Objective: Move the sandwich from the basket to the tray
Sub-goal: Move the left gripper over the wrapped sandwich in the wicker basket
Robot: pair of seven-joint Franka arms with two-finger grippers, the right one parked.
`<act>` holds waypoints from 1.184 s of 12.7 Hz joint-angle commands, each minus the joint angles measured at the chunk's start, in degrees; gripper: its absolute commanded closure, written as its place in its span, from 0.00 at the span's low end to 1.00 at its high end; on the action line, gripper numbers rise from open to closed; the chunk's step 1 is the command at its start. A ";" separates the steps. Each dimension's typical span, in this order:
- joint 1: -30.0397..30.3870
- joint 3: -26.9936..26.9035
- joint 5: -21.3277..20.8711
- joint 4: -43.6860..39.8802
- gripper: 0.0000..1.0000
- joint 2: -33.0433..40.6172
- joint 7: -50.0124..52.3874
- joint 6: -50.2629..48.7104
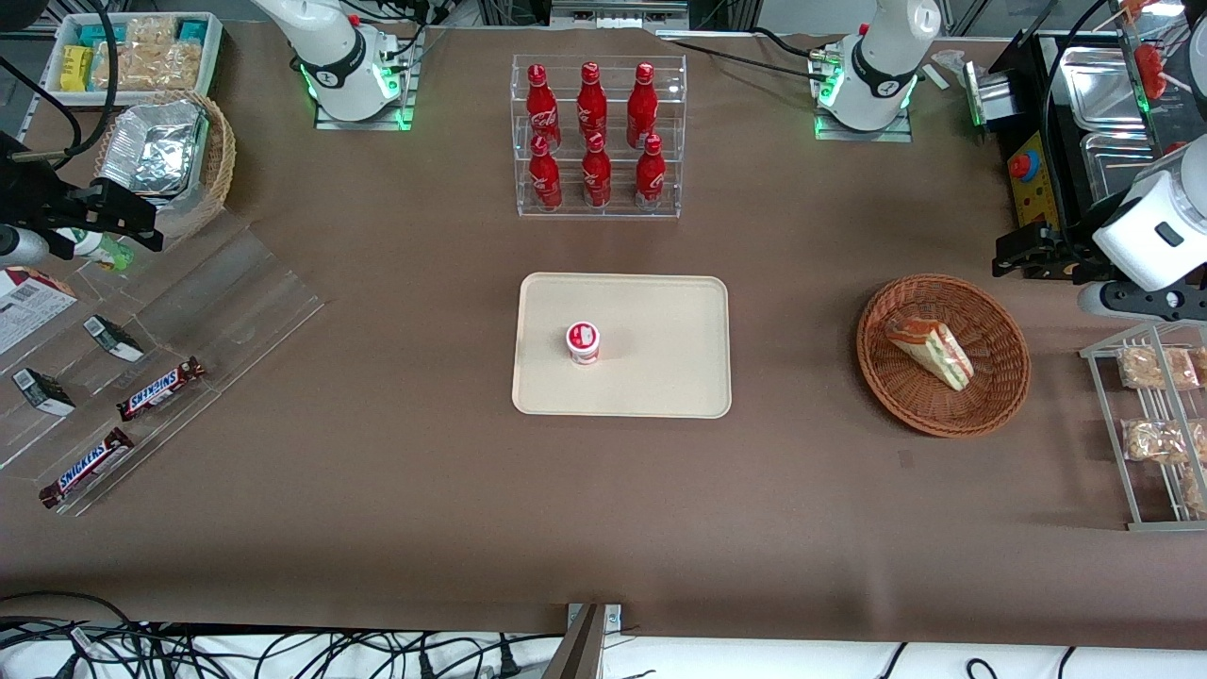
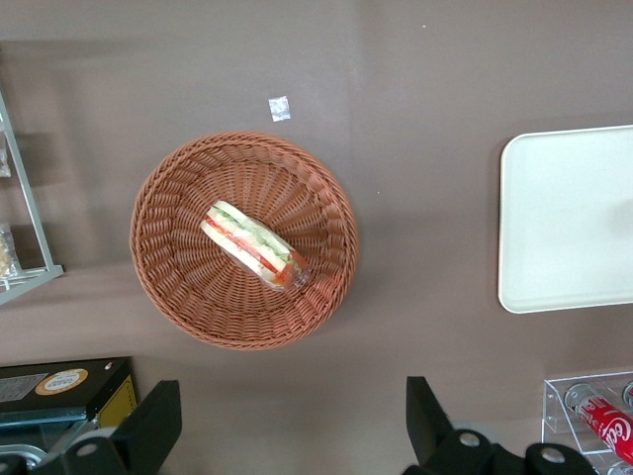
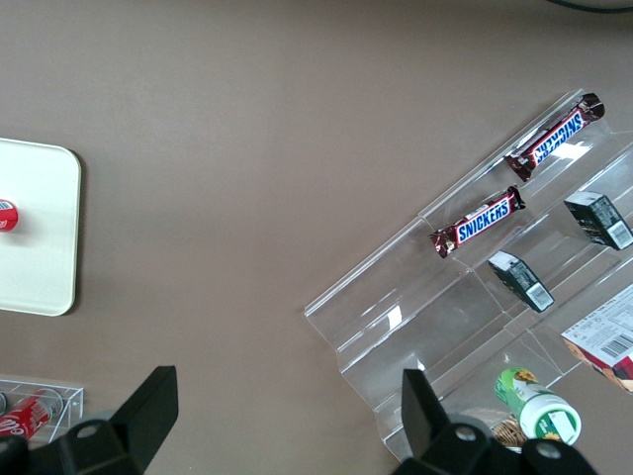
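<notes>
The sandwich (image 1: 930,351), a clear-wrapped wedge with white bread and red and green filling, lies in the round reddish-brown wicker basket (image 1: 943,420) toward the working arm's end of the table. Both show in the left wrist view: the sandwich (image 2: 255,244) and the basket (image 2: 178,287). The cream-beige tray (image 1: 651,377) lies at the table's middle with a small white-and-red cup (image 1: 583,341) standing on it; part of the tray shows in the left wrist view (image 2: 574,228). My left gripper (image 1: 1023,255) is open and empty, held above the table beside the basket, farther from the front camera (image 2: 289,426).
A clear rack of red bottles (image 1: 597,137) stands farther from the front camera than the tray. A wire rack with snack bags (image 1: 1155,424) stands beside the basket. Metal trays (image 1: 1099,85) sit near the gripper. A clear stand with Snickers bars (image 1: 160,389) and a foil-lined basket (image 1: 165,160) lie toward the parked arm's end.
</notes>
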State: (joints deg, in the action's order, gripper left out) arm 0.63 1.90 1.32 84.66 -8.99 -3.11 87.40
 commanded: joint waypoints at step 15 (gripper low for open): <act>2.97 -0.05 -4.04 18.24 0.00 -1.11 24.71 19.98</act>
State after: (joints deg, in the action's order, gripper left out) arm 3.60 1.64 -1.81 98.00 -11.79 17.06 103.80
